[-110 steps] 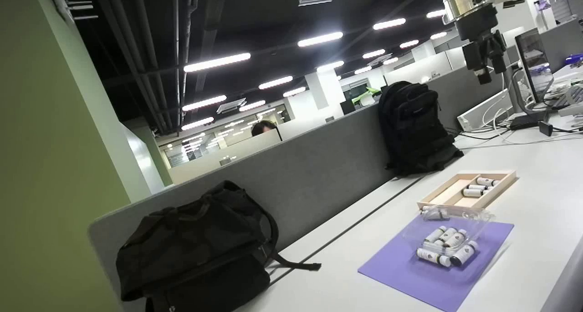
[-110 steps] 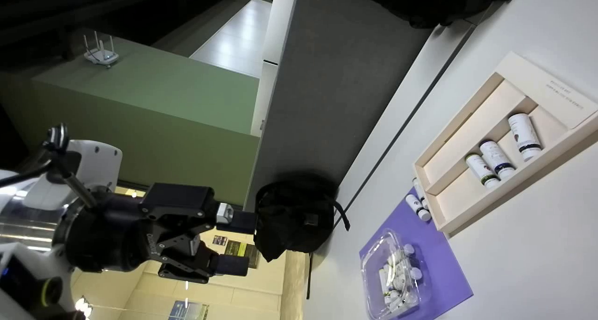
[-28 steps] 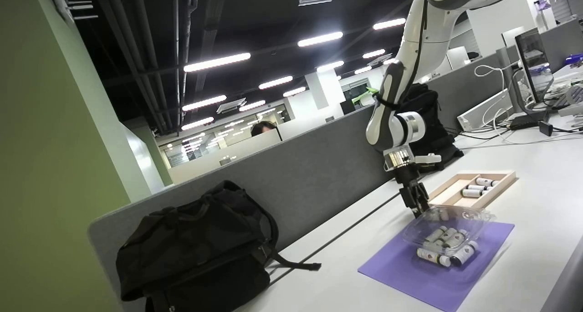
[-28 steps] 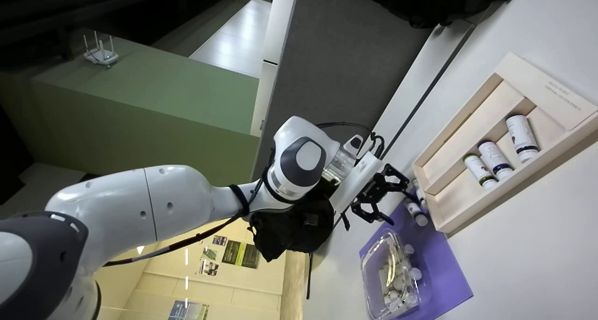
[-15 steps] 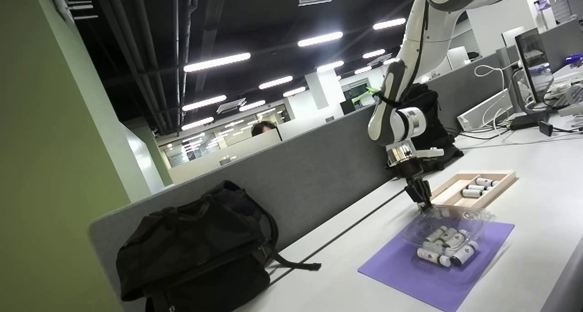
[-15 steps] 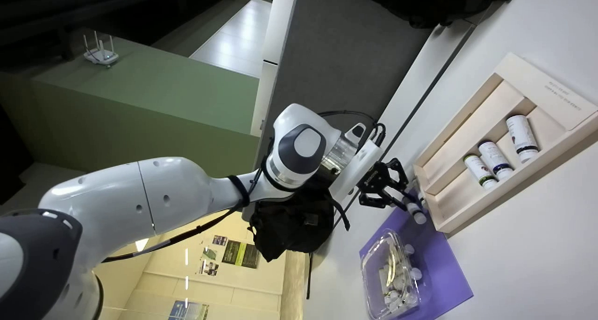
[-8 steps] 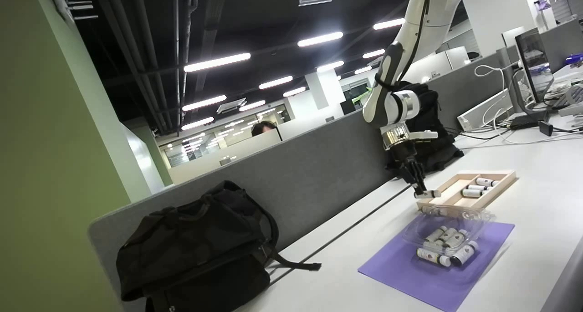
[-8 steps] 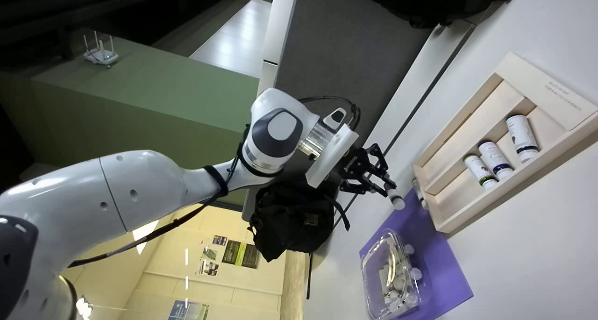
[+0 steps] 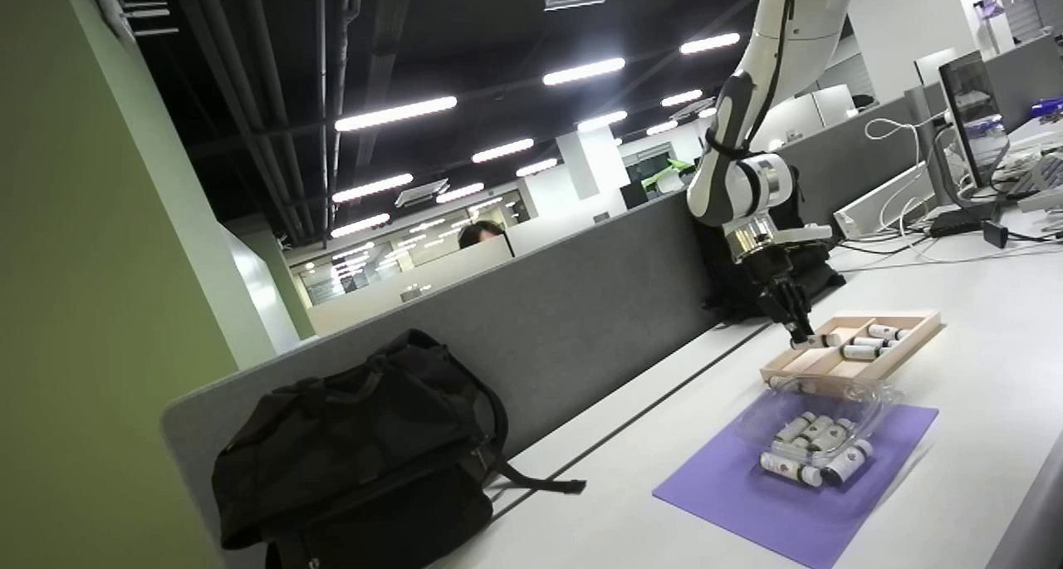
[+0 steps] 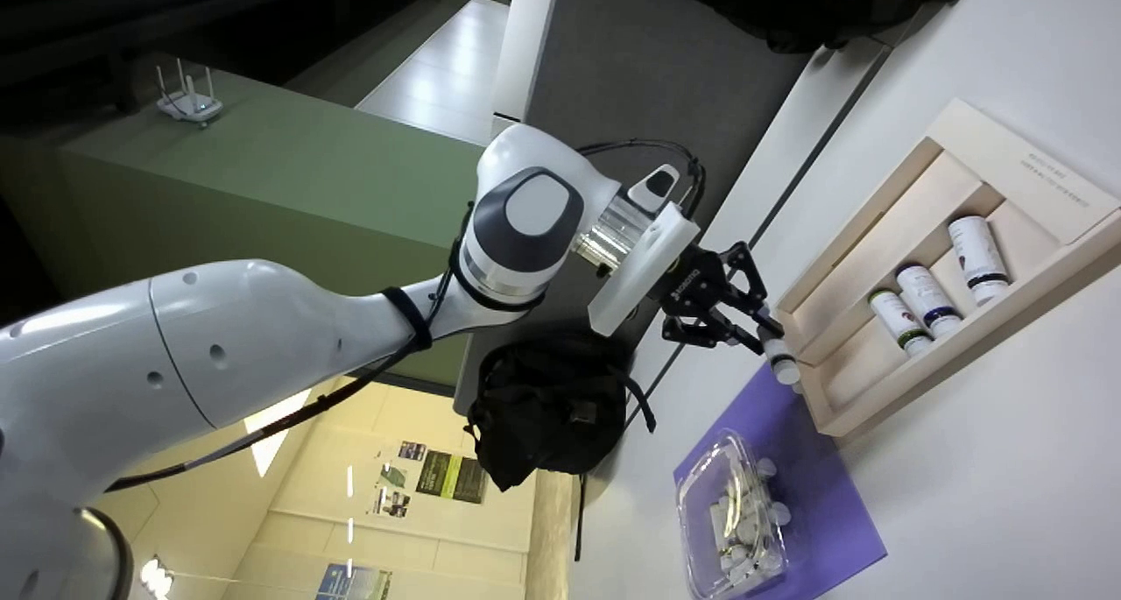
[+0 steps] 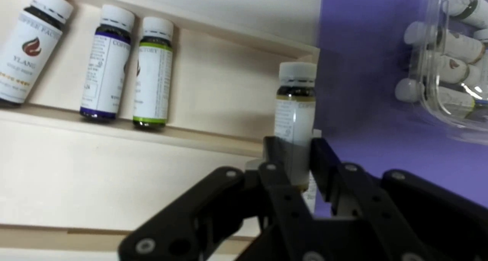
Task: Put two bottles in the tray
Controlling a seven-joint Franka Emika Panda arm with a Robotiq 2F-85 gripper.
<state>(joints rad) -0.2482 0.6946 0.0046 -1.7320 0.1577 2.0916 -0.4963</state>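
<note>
Hand (image 11: pixel 296 151) is clamped on one bottle (image 11: pixel 295 118), gripped by its lower half and held, seemingly, over the end rim (image 10: pixel 821 409) of the tray (image 11: pixel 223 85). If released here, too near that rim, the bottle may be tipped outward onto the purple mat (image 11: pixel 381 148). Its long axis is set roughly crosswise to the divider (image 11: pixel 217 141), cap pointed the same way as on three bottles (image 11: pixel 152 82) lying inside.

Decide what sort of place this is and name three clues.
Probably an open-plan office: a grey partition lines the white desk, a monitor stands further along it, and strip lights glow overhead.
</note>
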